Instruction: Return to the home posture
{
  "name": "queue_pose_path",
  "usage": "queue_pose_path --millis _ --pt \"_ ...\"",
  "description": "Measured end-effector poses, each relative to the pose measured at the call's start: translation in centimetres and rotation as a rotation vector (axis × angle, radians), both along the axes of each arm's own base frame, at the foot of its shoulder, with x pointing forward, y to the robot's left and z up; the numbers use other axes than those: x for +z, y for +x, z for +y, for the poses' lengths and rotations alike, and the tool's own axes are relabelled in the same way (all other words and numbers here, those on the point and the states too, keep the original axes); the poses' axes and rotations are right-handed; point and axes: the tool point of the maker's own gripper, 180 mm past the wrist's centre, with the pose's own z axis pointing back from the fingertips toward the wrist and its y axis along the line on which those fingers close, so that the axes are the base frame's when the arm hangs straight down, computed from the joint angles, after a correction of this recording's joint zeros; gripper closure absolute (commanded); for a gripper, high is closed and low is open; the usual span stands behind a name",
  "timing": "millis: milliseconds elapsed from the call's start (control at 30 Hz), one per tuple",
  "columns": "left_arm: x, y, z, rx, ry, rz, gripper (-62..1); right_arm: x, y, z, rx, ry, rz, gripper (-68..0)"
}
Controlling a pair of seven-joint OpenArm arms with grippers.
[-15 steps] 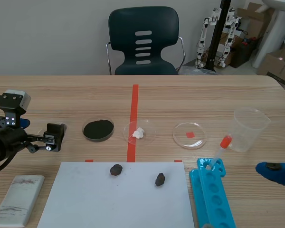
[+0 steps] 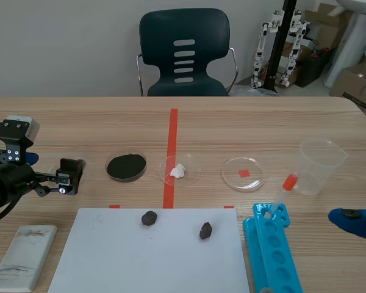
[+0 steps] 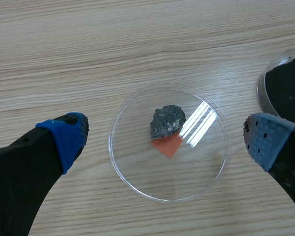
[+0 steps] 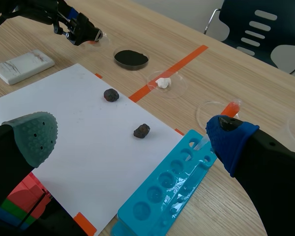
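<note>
Rock fragment [image 3: 167, 121] sits in a clear petri dish [image 3: 137, 169] near the left edge of the counter [image 2: 262, 122], beneath the left jaws, which are spread wide and empty. Right jaws gape empty by the right edge. Homing needs no grip; the light dish would likely skid if clipped.

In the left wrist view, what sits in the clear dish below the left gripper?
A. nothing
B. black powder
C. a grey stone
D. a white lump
C: a grey stone lies in the clear dish, between the spread fingers of the open left gripper.
</note>
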Motion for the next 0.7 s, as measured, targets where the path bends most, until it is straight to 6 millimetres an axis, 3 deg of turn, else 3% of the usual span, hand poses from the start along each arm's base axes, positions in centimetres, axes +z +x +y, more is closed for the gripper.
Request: queue_pose_path --millis 600,700 --pt "-1.1 -0.8 0.6 -0.144 0.255 0.052 -62.3 0.0 0.0 0.0 0.0 0.0 0.0 -63.8" --pt "-0.1 -1.3 1.3 -0.177 0.299 0.035 -62.3 0.0 0.0 0.0 0.0 0.0 0.0 -63.8"
